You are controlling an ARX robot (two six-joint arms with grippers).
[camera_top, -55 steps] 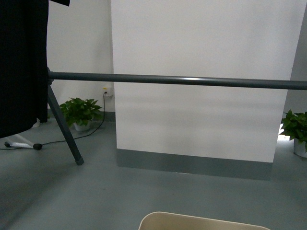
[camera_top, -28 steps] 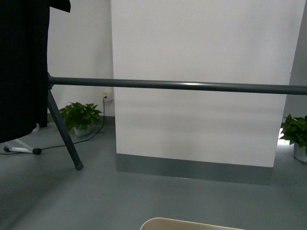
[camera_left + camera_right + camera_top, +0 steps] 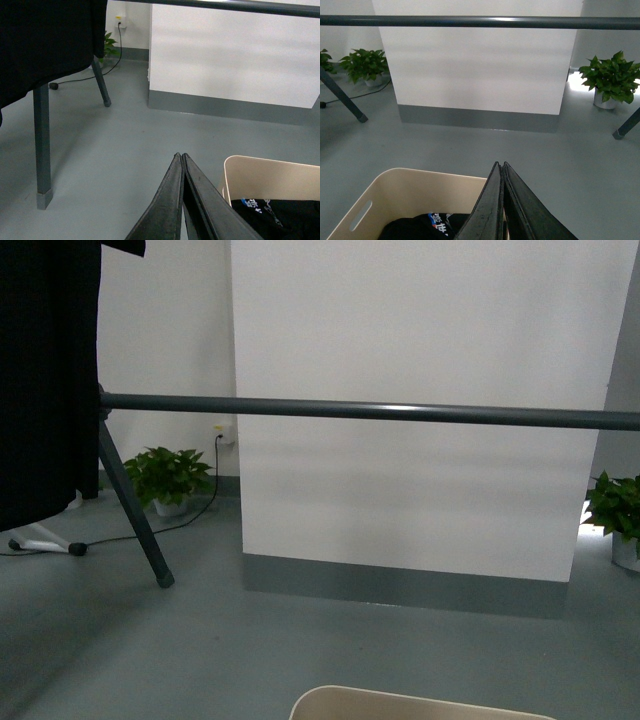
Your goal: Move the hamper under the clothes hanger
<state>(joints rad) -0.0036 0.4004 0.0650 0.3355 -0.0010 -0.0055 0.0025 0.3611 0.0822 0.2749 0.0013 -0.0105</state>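
The cream hamper (image 3: 400, 705) shows only its far rim at the bottom of the front view, on the floor short of the clothes hanger's dark grey bar (image 3: 400, 411). In the left wrist view the hamper (image 3: 270, 180) lies just beside my left gripper (image 3: 180, 156), which is shut with nothing in it. My right gripper (image 3: 500, 165) is also shut and empty, over the hamper's far rim (image 3: 410, 195), with the bar (image 3: 470, 21) high ahead. Dark printed clothing (image 3: 420, 227) lies inside the hamper.
A black T-shirt (image 3: 45, 380) hangs at the bar's left end over an angled leg (image 3: 135, 510). A white pillar with a grey skirting (image 3: 420, 390) stands behind the bar. Potted plants (image 3: 170, 475) (image 3: 615, 510) sit on the floor on both sides. A cable runs along the left floor.
The front view shifted a little and came back. The bar and the hamper's rim sit almost where they were a second ago.
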